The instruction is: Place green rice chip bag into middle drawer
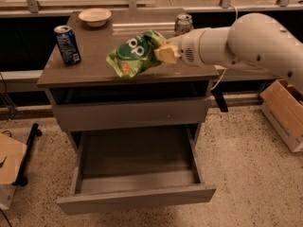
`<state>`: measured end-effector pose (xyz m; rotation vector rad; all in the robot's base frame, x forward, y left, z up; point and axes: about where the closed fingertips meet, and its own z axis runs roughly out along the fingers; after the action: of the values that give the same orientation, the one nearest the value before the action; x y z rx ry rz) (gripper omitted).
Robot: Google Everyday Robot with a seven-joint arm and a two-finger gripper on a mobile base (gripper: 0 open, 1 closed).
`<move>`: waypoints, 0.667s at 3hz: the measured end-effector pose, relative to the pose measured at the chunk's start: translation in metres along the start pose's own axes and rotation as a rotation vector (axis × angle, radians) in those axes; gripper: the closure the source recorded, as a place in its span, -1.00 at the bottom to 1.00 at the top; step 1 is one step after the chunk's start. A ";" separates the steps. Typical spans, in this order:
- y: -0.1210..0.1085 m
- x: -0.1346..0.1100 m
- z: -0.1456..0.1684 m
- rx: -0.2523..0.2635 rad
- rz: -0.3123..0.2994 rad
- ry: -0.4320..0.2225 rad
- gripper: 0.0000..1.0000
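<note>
The green rice chip bag [134, 54] hangs in the air, lifted off the grey cabinet top [94, 65] above its front middle. My gripper [163, 52] comes in from the right and is shut on the bag's right end with pale fingers. The middle drawer [135, 202] is pulled wide open below, lowest in the cabinet, and shows a bare grey floor. The upper drawer front [130, 115] is closed.
A blue soda can [67, 44] stands on the top's left. A white bowl [94, 17] sits at the back left. A silver can [183, 23] stands at the back right, behind my gripper. Cardboard boxes lie on the floor right [284, 112] and left [9, 160].
</note>
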<state>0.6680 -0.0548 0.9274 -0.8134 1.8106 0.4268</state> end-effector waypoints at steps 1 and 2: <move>0.061 0.014 -0.040 -0.122 -0.040 0.032 1.00; 0.133 0.060 -0.067 -0.285 0.038 0.080 1.00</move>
<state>0.5159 -0.0228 0.8863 -1.0035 1.8663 0.6971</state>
